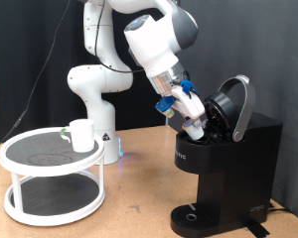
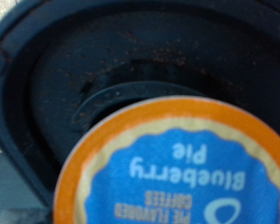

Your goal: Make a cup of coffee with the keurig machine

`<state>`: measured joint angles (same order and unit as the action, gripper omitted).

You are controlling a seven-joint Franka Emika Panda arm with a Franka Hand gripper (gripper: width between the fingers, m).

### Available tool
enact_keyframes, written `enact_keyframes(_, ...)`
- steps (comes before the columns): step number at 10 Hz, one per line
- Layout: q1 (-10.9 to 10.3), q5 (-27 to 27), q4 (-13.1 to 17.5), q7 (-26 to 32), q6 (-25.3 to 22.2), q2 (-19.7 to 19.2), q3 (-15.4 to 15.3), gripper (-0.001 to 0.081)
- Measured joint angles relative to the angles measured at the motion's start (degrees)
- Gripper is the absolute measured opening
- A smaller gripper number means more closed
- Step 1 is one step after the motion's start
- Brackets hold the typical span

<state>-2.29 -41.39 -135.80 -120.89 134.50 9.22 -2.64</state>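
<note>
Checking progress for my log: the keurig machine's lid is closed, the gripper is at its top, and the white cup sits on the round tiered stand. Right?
Not quite. The exterior view shows the keurig machine with its lid raised open. The gripper is at its top, and the cup sits on the stand.

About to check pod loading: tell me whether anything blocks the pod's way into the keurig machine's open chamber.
Nothing visible does. The keurig machine has its lid raised, and the pod sits right before the dark chamber, with only scattered coffee specks inside.
</note>
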Motion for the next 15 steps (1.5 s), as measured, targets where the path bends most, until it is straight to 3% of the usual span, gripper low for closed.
enact_keyframes(5, 0.0, -0.29, -0.65, -0.04, 2.04, -0.73, -1.07, 0.0389)
enact_keyframes(6, 0.0, -0.34, -0.76, -0.04, 2.15, -0.86, -1.08, 0.0582)
enact_keyframes(7, 0.0, -0.54, -0.79, -0.03, 2.25, -1.05, -1.09, 0.0582)
enact_keyframes(8, 0.0, -1.43, -0.79, 0.41, 2.34, -1.19, -1.09, 0.071)
enact_keyframes(10, 0.01, -4.35, -0.64, 2.61, 1.97, -1.04, -0.93, 0.0728)
enact_keyframes(12, 0.18, -7.12, 0.18, 4.82, -2.56, 0.51, 0.1, 0.0733)
enact_keyframes(15, 0.62, -5.46, 0.51, 4.47, -7.36, 3.26, 0.97, 0.0734)
